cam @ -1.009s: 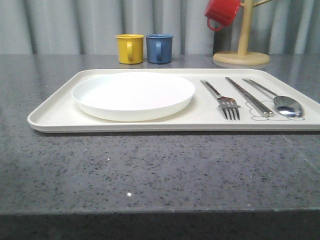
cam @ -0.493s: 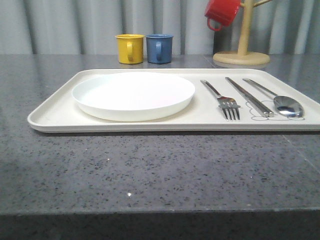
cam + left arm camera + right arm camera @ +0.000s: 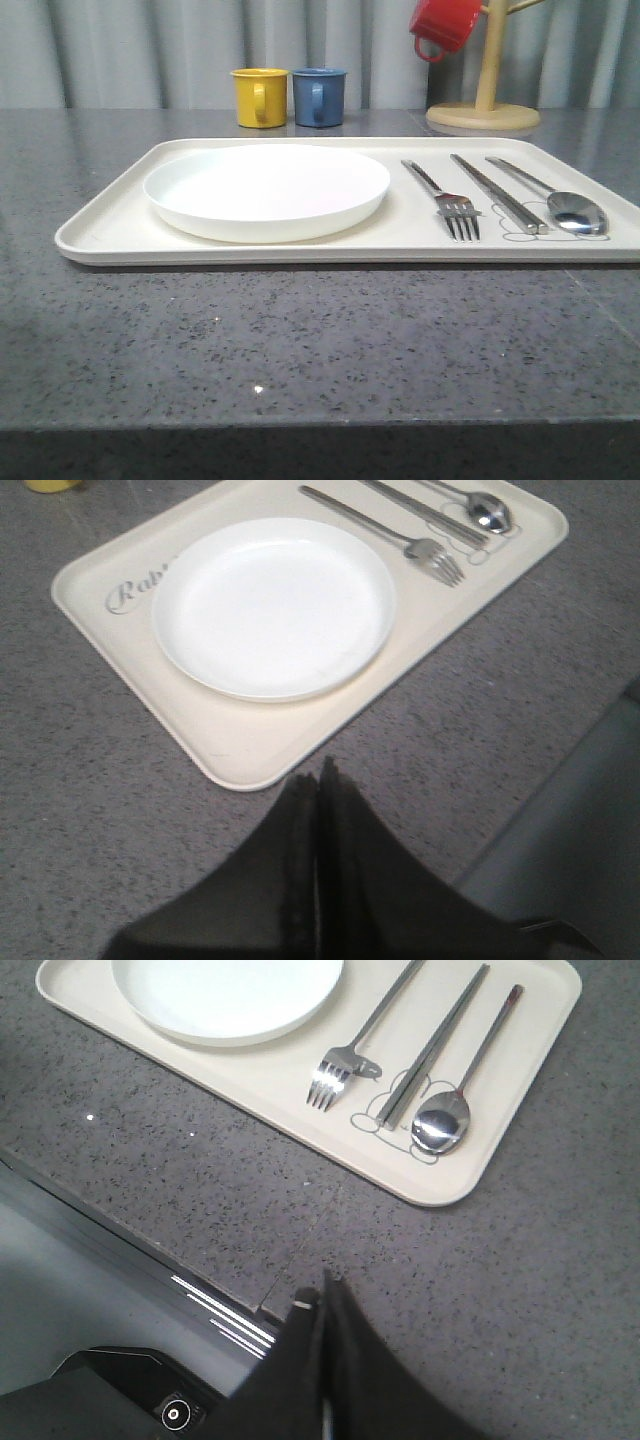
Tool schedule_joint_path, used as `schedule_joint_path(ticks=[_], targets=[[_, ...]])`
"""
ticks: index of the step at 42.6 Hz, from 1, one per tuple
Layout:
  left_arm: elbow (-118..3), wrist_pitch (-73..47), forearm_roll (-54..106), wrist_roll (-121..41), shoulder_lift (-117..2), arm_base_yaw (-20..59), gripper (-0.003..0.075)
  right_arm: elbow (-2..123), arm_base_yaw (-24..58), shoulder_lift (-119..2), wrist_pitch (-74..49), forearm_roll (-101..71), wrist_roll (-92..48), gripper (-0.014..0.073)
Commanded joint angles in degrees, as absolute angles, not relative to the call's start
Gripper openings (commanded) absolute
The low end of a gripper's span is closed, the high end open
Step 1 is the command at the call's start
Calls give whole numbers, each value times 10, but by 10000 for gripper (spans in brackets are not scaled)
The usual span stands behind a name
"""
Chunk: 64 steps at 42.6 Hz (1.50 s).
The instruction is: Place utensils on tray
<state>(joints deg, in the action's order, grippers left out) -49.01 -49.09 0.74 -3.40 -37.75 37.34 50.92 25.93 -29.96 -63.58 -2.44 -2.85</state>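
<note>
The grey speckled table (image 3: 300, 340) carries the cream tray (image 3: 110, 232), which lies square to the robot with its long side across the front view. Everything the task names already sits inside its raised rim. The white plate (image 3: 266, 190) takes the left half of the tray, flat and centred between the near and far rim. To its right lie three steel pieces side by side, roughly parallel and not touching: the fork (image 3: 445, 197) nearest the plate, tines toward the robot; the chopstick pair (image 3: 497, 193) in the middle, its near end over the printed bunny outline; the spoon (image 3: 560, 198) outermost, bowl toward the robot.

Beyond the tray stand a yellow mug (image 3: 259, 97) and a blue mug (image 3: 319, 96), and a red mug (image 3: 445, 25) hangs on a wooden stand (image 3: 484, 112); none belongs to the job.

The left gripper (image 3: 318, 810) hangs over bare table just off the tray's near edge, fingers pressed together and holding nothing. The right gripper (image 3: 322, 1310) sits near the table's front edge, likewise closed and empty, well apart from the spoon.

By this layout the placing looks finished, so the step in hand is likely to keep clear. Doing that well means drawing both arms away without sweeping across the low rim, since a nudge there would probably slide the loose cutlery out of line.
</note>
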Motion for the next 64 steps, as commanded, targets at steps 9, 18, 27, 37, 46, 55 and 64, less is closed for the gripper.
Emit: schedule_joint_path(ticks=[9, 18, 27, 37, 46, 55, 64], targets=[[-338, -225, -9, -32, -245, 212, -20, 520, 258, -303, -601, -29, -34, -68], [-149, -87, 5, -32, -111, 107, -20, 520, 258, -303, -601, -29, -34, -68], [-29, 4, 36, -32, -24, 52, -20, 520, 258, -303, -601, -29, -34, -68], [9, 42, 35, -32, 16, 33, -20, 520, 258, -303, -602, -29, -34, -68], [9, 41, 34, -32, 16, 23, -20, 520, 258, -303, -603, -29, -34, -68], [9, 41, 34, -32, 16, 30, -20, 520, 258, -303, -603, -29, -34, -68], [9, 41, 34, -32, 16, 30, -20, 520, 258, -303, -603, -29, -34, -68]])
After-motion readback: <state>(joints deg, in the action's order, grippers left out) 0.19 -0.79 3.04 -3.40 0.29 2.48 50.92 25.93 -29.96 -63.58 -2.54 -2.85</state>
